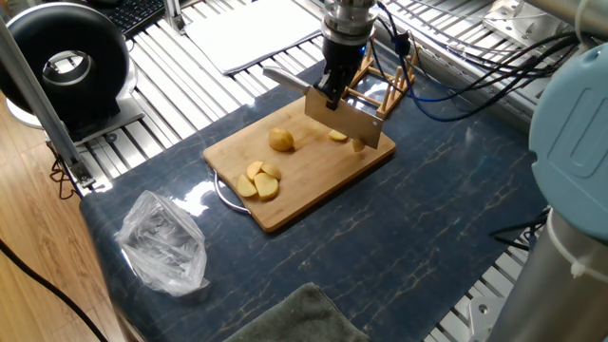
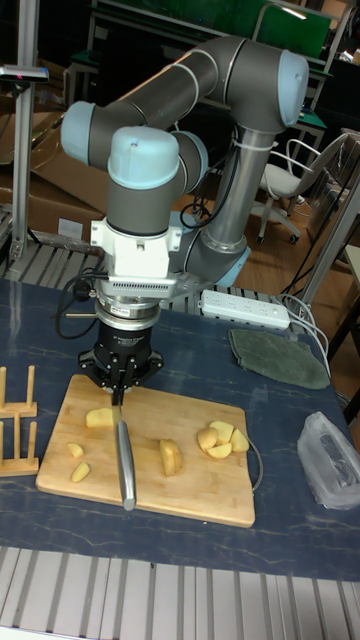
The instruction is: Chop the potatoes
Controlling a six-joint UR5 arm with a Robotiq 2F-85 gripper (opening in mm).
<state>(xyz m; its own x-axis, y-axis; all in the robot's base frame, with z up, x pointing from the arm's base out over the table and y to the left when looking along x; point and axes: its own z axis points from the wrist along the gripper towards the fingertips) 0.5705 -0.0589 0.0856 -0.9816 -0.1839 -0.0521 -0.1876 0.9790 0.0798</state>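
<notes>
Potatoes (image 1: 282, 141): pale cut pieces scattered on bamboo board (image 1: 304, 190); I judge them firm, wet, roll-prone. Gripper (image 2: 119, 398) clamped on top of cleaver (image 1: 348, 122) blade; I'd steady flat faces down.

Robotics lab: aluminium-slat bench (image 1: 180, 71) (loose cables (image 1: 475, 57))

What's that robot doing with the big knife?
The robot arm is chopping potatoes. Its gripper holds a cleaver by the top of the blade, with the blade over the far end of the bamboo cutting board. Small potato pieces lie by the blade, a rounded potato half sits mid-board, and a little pile of slices waits at the near end. A wooden rack stands behind the board, and a crumpled plastic bag lies on the table.
</notes>
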